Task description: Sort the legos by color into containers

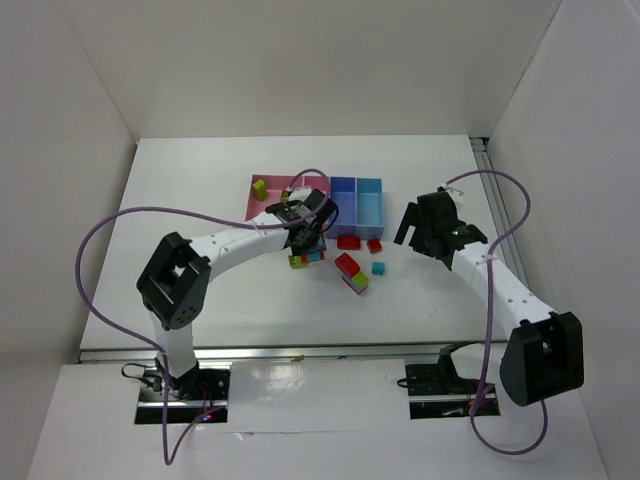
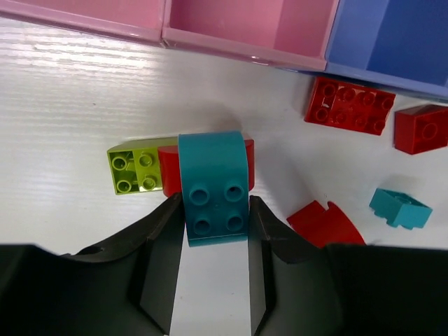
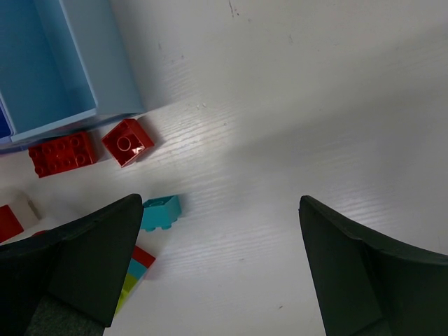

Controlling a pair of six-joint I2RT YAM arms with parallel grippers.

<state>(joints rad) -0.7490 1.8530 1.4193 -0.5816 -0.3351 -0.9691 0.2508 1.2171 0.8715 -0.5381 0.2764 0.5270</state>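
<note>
My left gripper [image 2: 215, 208] is shut on a cyan lego [image 2: 213, 187], one finger pressed to each side. The cyan lego is above the table, over a red lego [image 2: 166, 171] beside a lime green lego [image 2: 133, 170]. In the top view this gripper [image 1: 305, 236] hangs just in front of the containers [image 1: 343, 195]. A green lego [image 1: 260, 187] lies in the wide pink bin [image 1: 275, 205]. My right gripper [image 3: 220, 210] is open over bare table, with a small cyan lego [image 3: 159, 212] by its left finger.
Loose red legos [image 2: 348, 105], [image 2: 422, 128] lie in front of the periwinkle bin [image 2: 392, 42]. A curved red piece [image 2: 325, 224] and a small cyan brick [image 2: 399, 208] sit right of my left fingers. A stacked red, cyan and green group [image 1: 353, 274] stands mid-table.
</note>
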